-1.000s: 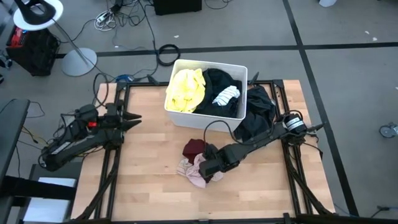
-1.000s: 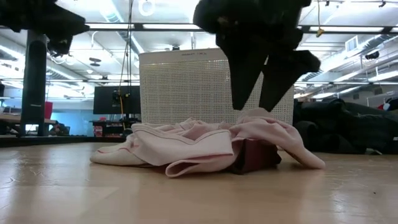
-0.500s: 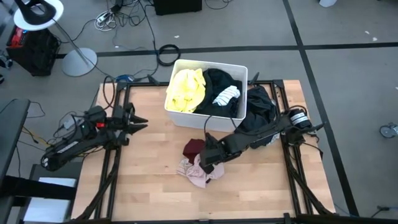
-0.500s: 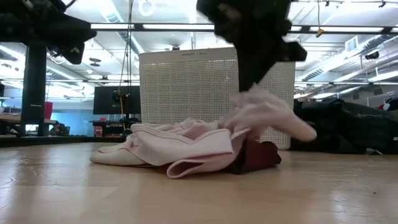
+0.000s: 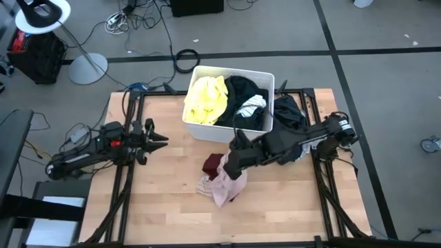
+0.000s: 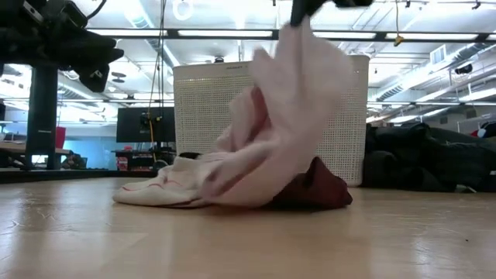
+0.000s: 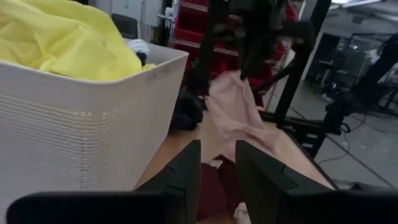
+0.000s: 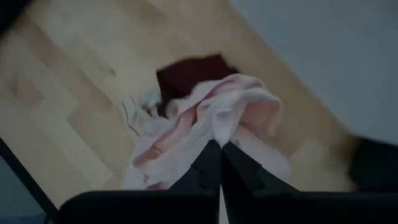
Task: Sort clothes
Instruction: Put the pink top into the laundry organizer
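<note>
A salmon pink garment (image 5: 222, 187) is half raised from the middle of the wooden table, with my right gripper (image 5: 235, 162) shut on its top. Beside it a maroon garment (image 5: 212, 164) lies flat on the table. The white bin (image 5: 195, 127) at the far side holds yellow (image 5: 205, 100), black (image 5: 242, 88) and white-striped (image 5: 249, 105) clothes. My left gripper (image 7: 217, 180) stands open at the table's left, level, pointing toward the bin and the pink garment (image 7: 233, 115), with nothing between its fingers. My right gripper pinches a bunched-up fold of the pink garment (image 8: 219, 132) between its two fingers, which slant down from above. The raised part (image 6: 287, 93) hangs slack below the fingers, while the garment's lower end (image 6: 167, 190) lies on the table.
A dark garment (image 5: 289, 114) is draped over the table's far right corner beside the bin. The table's black frame rails (image 5: 127, 186) run along both sides. Bare wood (image 5: 158, 207) lies at the near left.
My right gripper has shut on the pink garment's top and risen, drifting a little toward the bin. The garment's gripped part has been pulled up high while its lower end stays on the table. My left gripper has sunk a little and shifted toward the table's middle.
</note>
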Controlling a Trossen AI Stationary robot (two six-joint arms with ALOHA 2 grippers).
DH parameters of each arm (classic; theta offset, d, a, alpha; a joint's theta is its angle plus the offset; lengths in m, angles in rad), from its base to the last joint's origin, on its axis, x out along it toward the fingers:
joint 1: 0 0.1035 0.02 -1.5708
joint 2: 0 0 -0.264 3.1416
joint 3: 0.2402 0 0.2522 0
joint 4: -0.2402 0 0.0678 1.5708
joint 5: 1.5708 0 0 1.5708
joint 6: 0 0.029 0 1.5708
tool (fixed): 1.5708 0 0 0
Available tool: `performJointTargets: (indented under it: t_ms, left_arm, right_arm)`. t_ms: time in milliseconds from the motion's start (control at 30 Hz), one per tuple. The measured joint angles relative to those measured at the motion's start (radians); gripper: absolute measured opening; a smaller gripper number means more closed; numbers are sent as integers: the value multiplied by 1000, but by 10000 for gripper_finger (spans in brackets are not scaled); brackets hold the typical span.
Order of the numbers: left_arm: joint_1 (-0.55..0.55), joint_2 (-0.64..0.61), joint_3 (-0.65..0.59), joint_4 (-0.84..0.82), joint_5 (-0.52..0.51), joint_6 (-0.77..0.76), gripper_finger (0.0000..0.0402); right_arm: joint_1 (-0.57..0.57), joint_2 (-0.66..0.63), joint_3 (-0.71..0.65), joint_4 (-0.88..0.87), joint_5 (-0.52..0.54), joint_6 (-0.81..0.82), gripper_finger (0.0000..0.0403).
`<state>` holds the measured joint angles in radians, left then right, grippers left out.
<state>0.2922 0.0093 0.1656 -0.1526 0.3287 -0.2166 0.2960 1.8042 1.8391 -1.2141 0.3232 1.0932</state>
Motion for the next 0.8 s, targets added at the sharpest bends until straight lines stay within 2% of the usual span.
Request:
performJointTargets:
  t_ms: [233, 400, 667, 800]
  left_arm:
    - [-128, 3, -41, 34, -157, -22, 106]
    - [-227, 21, -41, 36, -314, 1, 106]
    - [-376, 148, -41, 70, -546, 2, 106]
    - [-413, 213, -41, 117, -606, 3, 106]
  right_arm:
    - [-35, -2, 283, -167, 90, -116, 1]
    - [-84, -2, 505, -206, 158, -308, 0]
    - [-210, -140, 472, 77, 202, -662, 0]
    - [-288, -182, 472, 169, 209, -831, 0]
